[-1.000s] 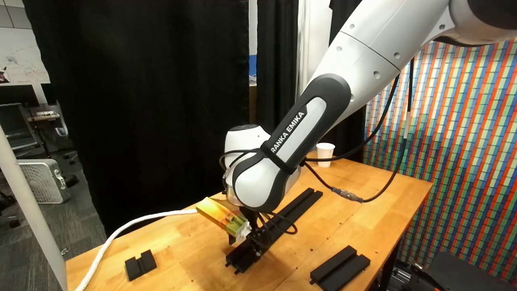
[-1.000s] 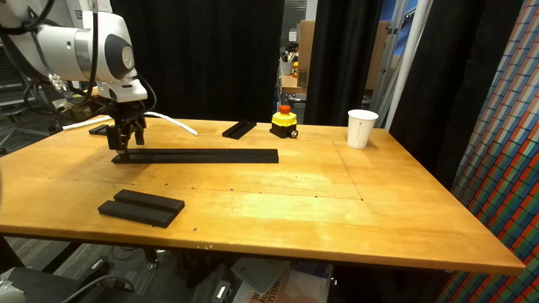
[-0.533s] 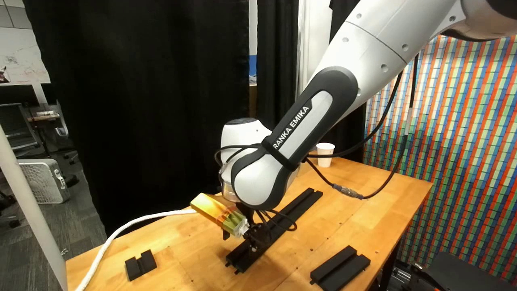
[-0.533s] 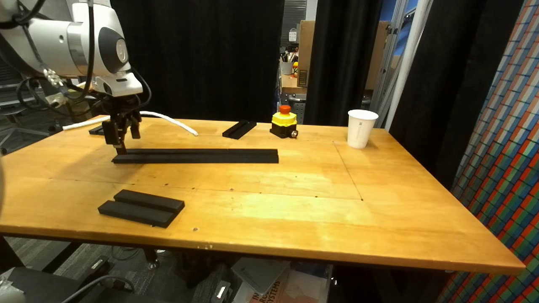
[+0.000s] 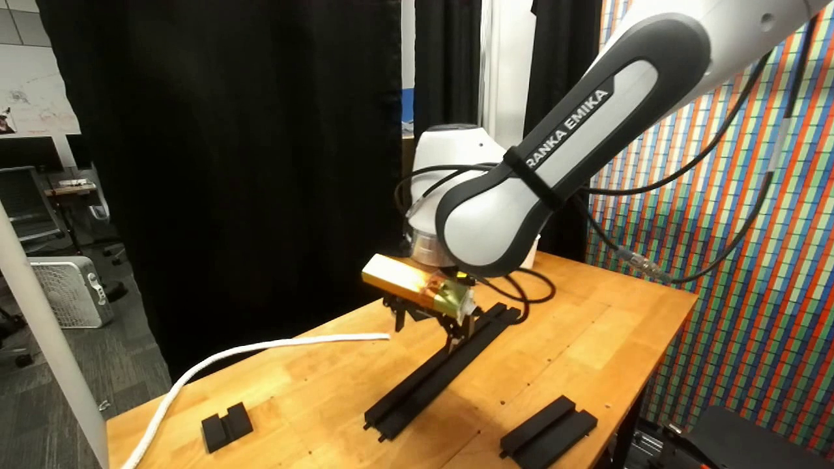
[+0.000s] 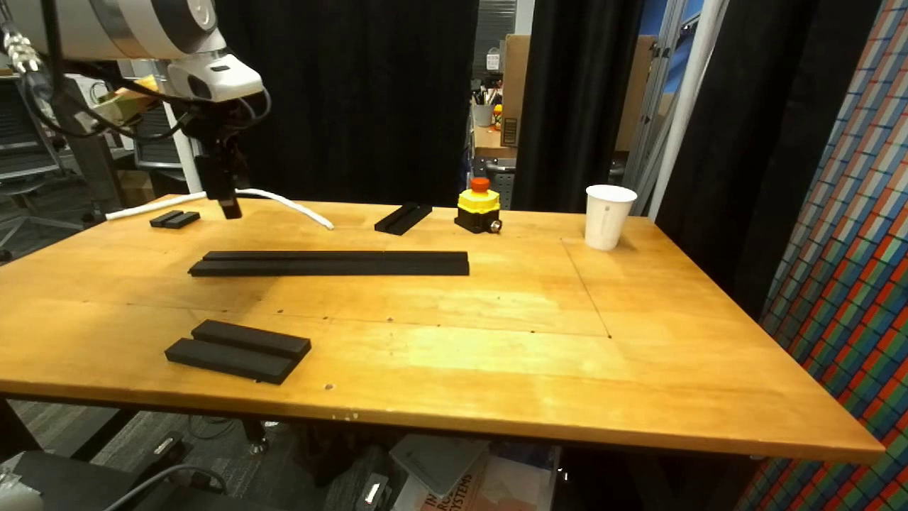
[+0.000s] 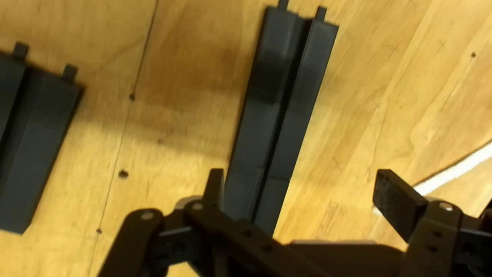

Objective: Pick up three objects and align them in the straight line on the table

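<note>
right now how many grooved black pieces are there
4 in an exterior view: front bar, nearest; long bar behind it; small block, back left; back bar beside emergency stop.

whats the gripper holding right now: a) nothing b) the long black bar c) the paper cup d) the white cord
a, since in the wrist view the gripper stands open with its fingertips wide apart and nothing gripped, while in both exterior views the long black bar lies on the table.
</note>
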Robot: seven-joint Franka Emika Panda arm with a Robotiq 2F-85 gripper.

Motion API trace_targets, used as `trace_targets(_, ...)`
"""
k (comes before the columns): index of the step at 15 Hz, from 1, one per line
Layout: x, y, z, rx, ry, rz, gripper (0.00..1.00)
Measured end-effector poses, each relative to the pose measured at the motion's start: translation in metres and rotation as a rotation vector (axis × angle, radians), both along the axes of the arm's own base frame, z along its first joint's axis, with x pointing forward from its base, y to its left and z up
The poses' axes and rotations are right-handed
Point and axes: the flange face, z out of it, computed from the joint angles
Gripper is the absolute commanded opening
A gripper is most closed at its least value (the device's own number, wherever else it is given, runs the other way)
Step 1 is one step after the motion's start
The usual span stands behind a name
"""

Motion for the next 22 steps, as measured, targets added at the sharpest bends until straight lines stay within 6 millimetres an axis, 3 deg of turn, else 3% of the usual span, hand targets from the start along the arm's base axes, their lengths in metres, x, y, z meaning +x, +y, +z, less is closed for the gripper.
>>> trace_targets(6,-0.019,-0.138,0.038,-0.028,-0.065,-0.126,1.0)
trace_targets(10,-0.056,-0.222,0.064,-0.045,-0.099,-0.21,1.0)
trace_targets(13,-0.091,-0.277,0.08,-0.06,-0.092,-0.138,1.0)
trace_targets(17,-0.139,-0.331,0.109,-0.034,-0.034,0.082,1.0)
trace_targets(22,-0.186,-0.365,0.143,-0.018,0.012,0.364,1.0)
